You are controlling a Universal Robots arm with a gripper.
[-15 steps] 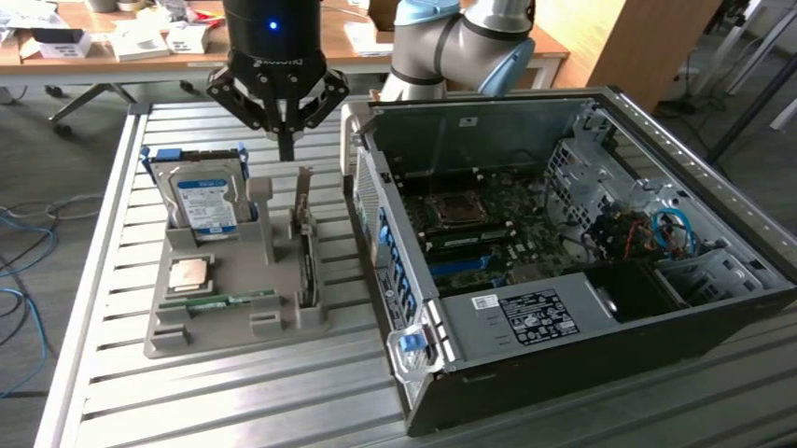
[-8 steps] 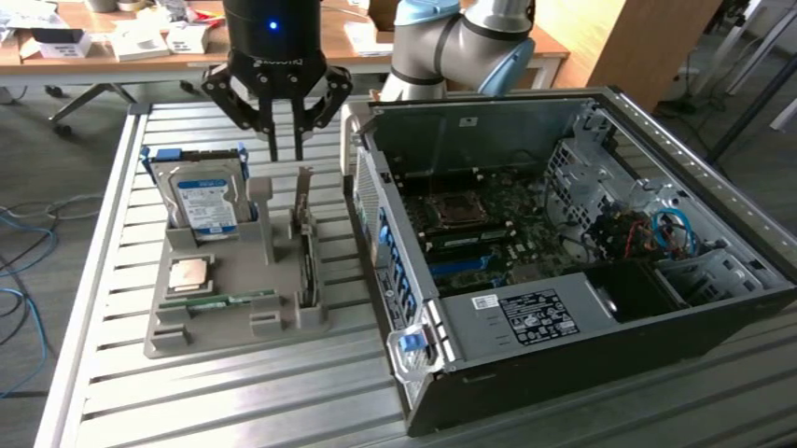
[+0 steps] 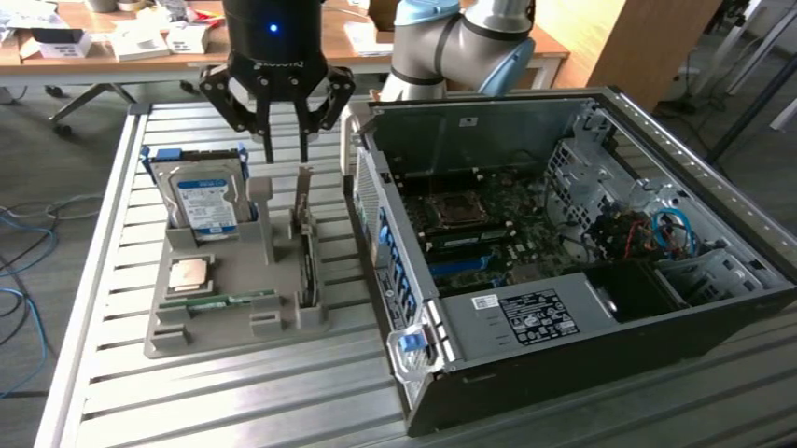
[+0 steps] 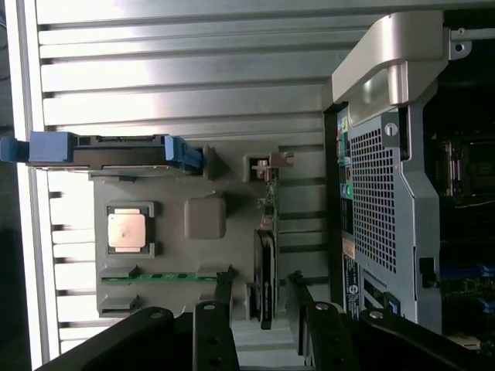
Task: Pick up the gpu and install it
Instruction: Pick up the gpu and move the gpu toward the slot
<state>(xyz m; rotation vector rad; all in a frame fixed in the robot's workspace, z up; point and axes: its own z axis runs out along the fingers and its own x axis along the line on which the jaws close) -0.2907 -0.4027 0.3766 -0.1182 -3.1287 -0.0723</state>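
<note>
One slatted metal desk (image 3: pixel 187 392) carries all the parts. Nearest in the exterior view is the corner of an open computer case (image 3: pixel 498 373), lying on its side at the exterior view's right with the motherboard (image 3: pixel 498 224) exposed.

1. Tray. Just beside the case, toward the exterior view's left, sits a gray tray (image 3: pixel 268 322). It does not touch the case.
2. Near row. A green memory stick (image 3: pixel 230 301) stands on its long edge across the near part of the tray. A CPU (image 3: pixel 189 273) lies flat just behind it.
3. Task part. The gpu (image 3: pixel 305 252) stands on its narrow edge in a slot along the side of the tray closest to the case.
   - Long axis: near to far in the exterior view, roughly parallel to the case wall beside it.
   - Faces: toward the exterior view's left and right.
   - Ends: a silver bracket (image 3: pixel 305 182) stands upright at the far end. The near end points toward the front of the desk.
   - Status: seated in the tray, not in the case.
4. Far row. A hard drive (image 3: pixel 205 203) with a blue-white label stands upright in blue rails at the far left corner of the tray.
5. Gripper. The gripper (image 3: pixel 286 154) hangs above the tray, over the line of the gpu, pointing straight down.
   - The fingers (image 4: pixel 223 294) are spread apart.
   - In the wrist view one finger lies to each side of the card, with a gap showing on both sides.
   - Nothing is pinched between them.
6. Arm. The arm (image 3: pixel 461 42) rises behind the case.
</note>
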